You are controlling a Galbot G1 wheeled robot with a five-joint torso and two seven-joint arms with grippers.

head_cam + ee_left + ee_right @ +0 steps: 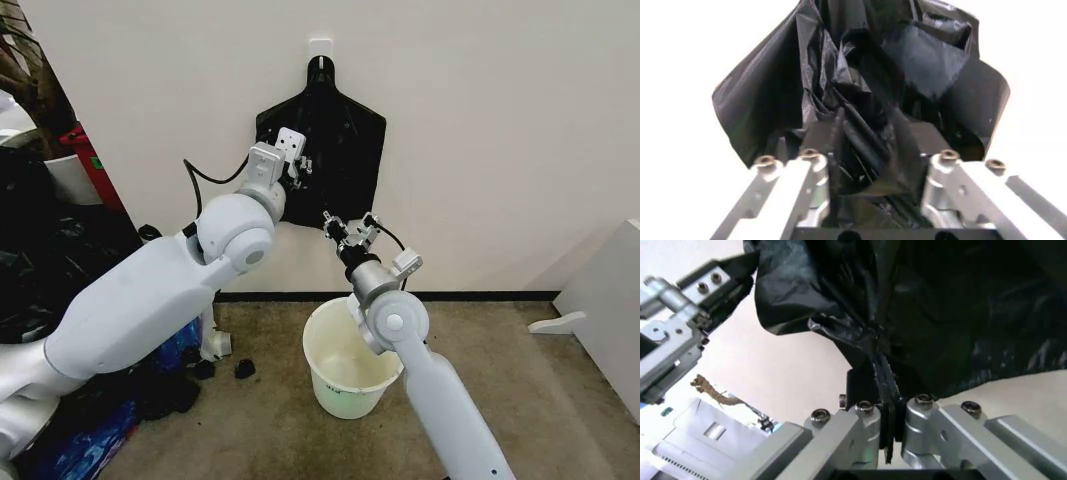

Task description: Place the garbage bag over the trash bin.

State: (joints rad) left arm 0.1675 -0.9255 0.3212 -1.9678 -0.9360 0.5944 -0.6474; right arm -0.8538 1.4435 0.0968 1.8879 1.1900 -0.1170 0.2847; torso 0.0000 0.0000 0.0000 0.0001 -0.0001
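The garbage bag (335, 185), thin, glossy, wrinkled black plastic, hangs flat against the wall from a white hook (320, 46) by a narrow neck. My left gripper (298, 160) is at its left edge, open, with loose folds of the bag (860, 90) lying between the fingers (828, 132). At the bag's lower edge my right gripper (350, 226) is shut, pinching a thin fold of the bag (920, 305) between its fingertips (883, 385). The trash bin (330, 395), a round white bucket, stands open on the floor directly below, under my right arm.
Dark bags and a blue plastic bag (90, 440) are piled on the floor at the left. Small black scraps (243, 369) lie beside the bin. White box-like furniture (610, 310) stands at the right. Carpet to the right of the bin is bare.
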